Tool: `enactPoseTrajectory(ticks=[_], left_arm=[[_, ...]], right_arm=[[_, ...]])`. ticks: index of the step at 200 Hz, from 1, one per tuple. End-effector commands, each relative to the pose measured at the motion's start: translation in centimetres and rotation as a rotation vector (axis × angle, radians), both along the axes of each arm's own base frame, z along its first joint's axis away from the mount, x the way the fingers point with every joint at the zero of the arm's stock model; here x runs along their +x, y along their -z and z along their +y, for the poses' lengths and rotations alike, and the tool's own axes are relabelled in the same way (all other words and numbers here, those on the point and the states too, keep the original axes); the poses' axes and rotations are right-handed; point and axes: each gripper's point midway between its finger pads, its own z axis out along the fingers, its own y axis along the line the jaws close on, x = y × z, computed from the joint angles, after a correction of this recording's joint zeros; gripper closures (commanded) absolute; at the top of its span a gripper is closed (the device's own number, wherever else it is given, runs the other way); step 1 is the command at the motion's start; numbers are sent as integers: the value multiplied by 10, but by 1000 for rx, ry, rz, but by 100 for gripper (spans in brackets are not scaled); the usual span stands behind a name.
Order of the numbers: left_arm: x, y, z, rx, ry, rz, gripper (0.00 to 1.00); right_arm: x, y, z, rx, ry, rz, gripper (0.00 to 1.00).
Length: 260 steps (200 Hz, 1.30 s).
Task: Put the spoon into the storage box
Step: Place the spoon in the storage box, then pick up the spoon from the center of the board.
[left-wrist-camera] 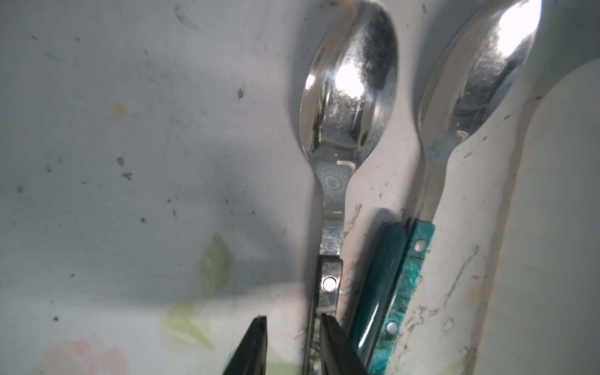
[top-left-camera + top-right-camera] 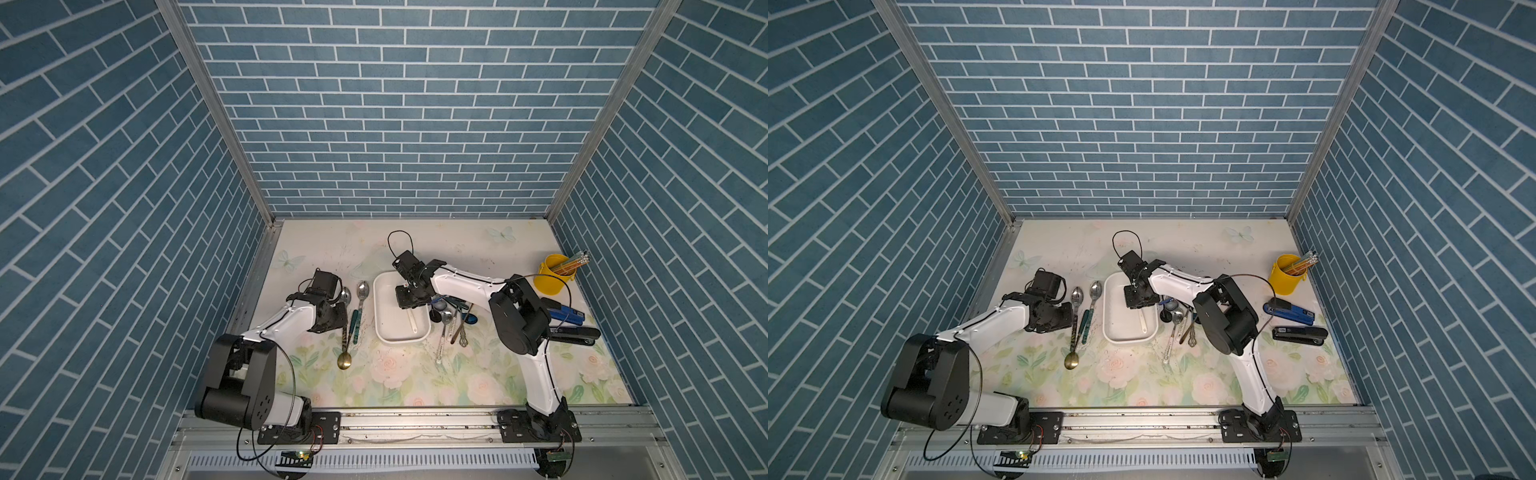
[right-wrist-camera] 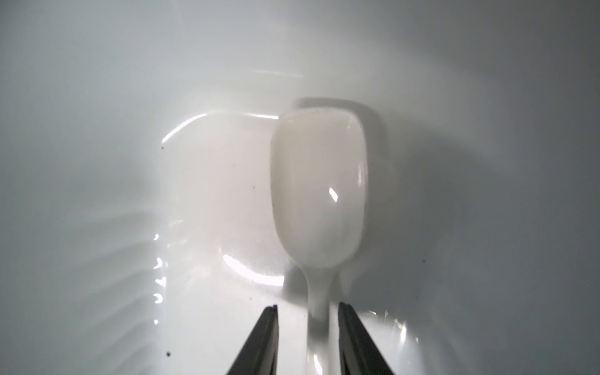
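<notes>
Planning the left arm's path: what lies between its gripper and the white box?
The teal-handled spoon lies between the left gripper and the box, past the silver spoon at the gripper; both top views show it.

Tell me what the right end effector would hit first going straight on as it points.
Likely the white plastic spoon, straddled by the right end effector, then the white rectangular plastic storage box floor; depth is unclear.

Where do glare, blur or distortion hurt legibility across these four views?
Right wrist view: white spoon barely separates from the white storage box, soft focus, glints. Left wrist view: glare blows out the bowls of the steel spoon and the green-handled spoon. Both top views: even light, wide-angle lens splays the brick walls.
</notes>
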Motion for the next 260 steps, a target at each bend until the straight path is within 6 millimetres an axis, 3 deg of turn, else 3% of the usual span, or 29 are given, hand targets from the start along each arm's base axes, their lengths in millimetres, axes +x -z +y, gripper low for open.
enactPoseTrajectory(ticks=[1,38,71,118,189,260], left_arm=[[5,-2,-1,-1,14,-4,67],[19,-7,-1,16,23,-25,67],[41,-11,-5,22,35,-36,67],[59,-23,-40,-7,120,-66,67],[71,1,-73,31,235,-18,66],[68,21,-62,131,237,53,67]], right_arm=[[1,-37,1,35,-17,-71,65],[6,-63,-5,43,-25,-144,65],[6,-69,-9,33,-40,-169,66],[8,-71,-19,-1,-37,-200,66],[11,-75,-50,-43,9,-219,66],[10,-73,-65,-52,35,-212,67]])
